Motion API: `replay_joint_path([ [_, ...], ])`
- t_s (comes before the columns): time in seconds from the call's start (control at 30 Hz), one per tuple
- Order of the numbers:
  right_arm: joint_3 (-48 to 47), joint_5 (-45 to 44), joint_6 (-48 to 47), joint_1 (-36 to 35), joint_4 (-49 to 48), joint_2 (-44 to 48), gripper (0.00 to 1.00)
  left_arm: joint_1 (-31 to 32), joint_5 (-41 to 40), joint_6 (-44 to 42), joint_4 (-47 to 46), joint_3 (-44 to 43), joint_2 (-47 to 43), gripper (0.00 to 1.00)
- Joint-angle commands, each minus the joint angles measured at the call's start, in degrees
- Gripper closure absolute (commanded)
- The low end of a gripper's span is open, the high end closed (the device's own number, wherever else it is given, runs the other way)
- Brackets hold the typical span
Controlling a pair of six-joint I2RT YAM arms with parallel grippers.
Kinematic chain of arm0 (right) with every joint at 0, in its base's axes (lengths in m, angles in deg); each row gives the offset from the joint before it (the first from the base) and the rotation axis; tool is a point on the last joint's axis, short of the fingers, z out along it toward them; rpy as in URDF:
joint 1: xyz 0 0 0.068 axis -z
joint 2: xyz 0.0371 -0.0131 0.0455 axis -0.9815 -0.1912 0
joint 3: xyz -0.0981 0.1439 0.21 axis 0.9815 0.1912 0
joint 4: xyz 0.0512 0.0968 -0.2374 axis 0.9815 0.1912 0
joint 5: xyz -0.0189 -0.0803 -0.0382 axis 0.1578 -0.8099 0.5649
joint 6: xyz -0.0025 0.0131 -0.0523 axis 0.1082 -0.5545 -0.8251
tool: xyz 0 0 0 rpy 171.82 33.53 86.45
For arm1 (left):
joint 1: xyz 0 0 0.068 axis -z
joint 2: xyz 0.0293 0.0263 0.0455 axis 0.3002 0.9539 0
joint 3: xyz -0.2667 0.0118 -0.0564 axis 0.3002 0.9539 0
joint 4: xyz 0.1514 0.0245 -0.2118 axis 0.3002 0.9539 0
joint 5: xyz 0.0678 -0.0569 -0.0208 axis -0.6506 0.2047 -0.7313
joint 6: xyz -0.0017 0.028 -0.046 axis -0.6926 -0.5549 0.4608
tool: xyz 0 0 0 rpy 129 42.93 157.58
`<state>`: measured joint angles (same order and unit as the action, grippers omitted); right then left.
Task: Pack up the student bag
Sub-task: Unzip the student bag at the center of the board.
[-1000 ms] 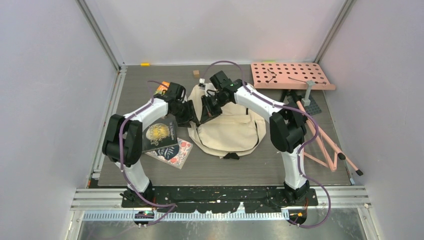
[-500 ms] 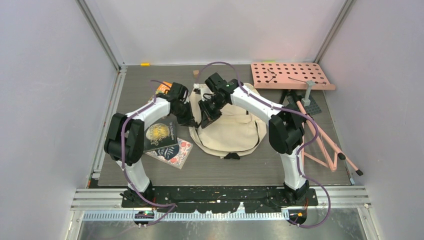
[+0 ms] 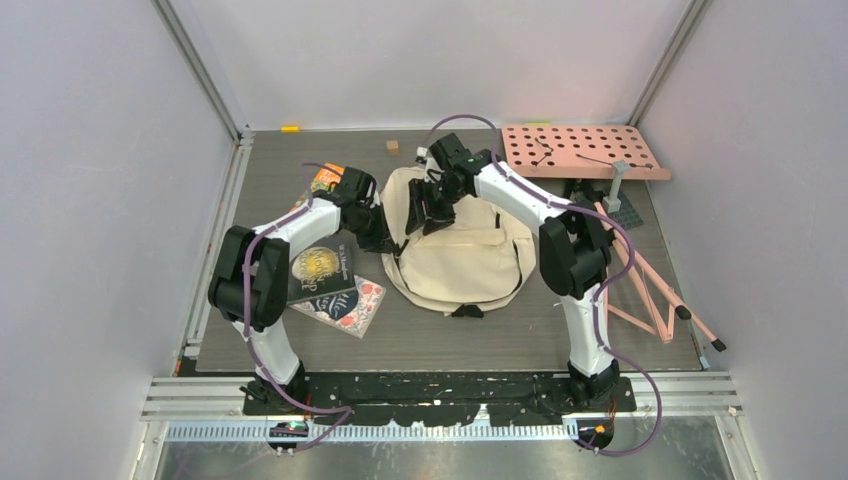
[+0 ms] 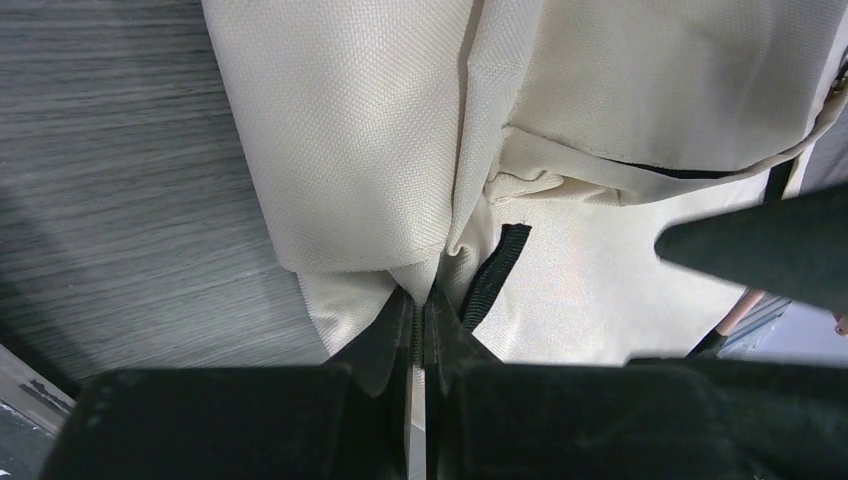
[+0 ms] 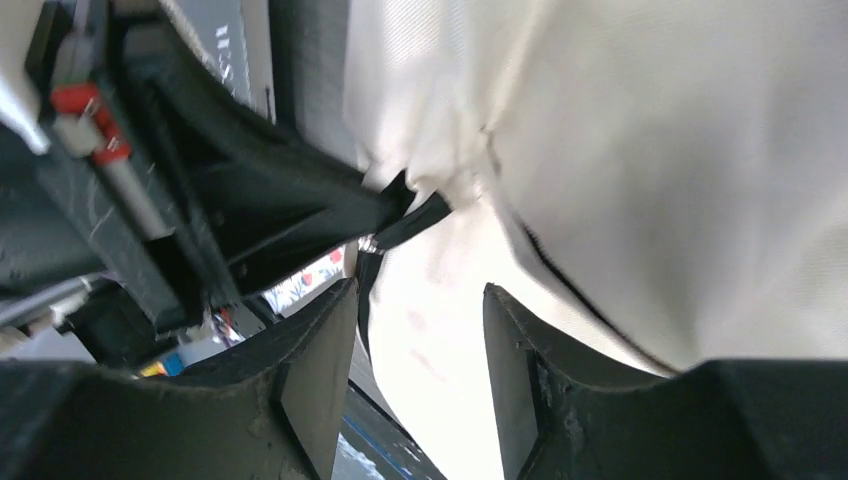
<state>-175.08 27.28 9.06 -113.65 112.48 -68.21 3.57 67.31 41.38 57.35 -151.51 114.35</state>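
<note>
Grey tabletop (image 3: 450,340) held the student bag (image 3: 460,265) flat at its middle. On its left edge the left gripper (image 4: 421,305) pinched fabric tight; the right gripper (image 5: 422,300) hung parted and empty. At least 2 books (image 3: 322,272) lay beside the bag, unpacked, so packing seemed barely begun.

One student bag (image 3: 455,260) lay flat, left of the bag sat two books, a dark one (image 3: 320,272) and a patterned one (image 3: 350,303), plus one partly hidden orange thing (image 3: 325,180), right of it one pink perforated board (image 3: 580,150), beyond it one wooden block (image 3: 392,146).
</note>
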Motion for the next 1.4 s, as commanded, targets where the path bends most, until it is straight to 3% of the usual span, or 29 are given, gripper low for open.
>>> replay_joint_path([
  [0.0,-2.68,0.69,6.23,0.46,-1.90,-2.57,0.45,0.27,3.37,0.09,-3.04,0.02,-1.29,1.00],
  [0.47,-3.18,4.24,13.66,0.40,-5.58,-8.15,0.47,0.31,4.18,-1.37,-1.73,0.11,-1.68,1.00],
  [0.73,-2.90,5.84,14.74,0.40,-7.37,-9.05,0.64,0.23,4.18,-1.60,-1.80,0.02,-1.75,1.00],
  [1.07,-3.46,6.28,13.42,0.41,-6.92,-10.30,0.66,0.23,3.84,-1.01,-2.35,0.02,-1.83,1.00],
  [1.37,-3.58,4.94,10.22,0.61,-6.15,-7.55,0.99,0.02,1.47,-0.43,-0.60,-1.95,-0.77,1.00],
])
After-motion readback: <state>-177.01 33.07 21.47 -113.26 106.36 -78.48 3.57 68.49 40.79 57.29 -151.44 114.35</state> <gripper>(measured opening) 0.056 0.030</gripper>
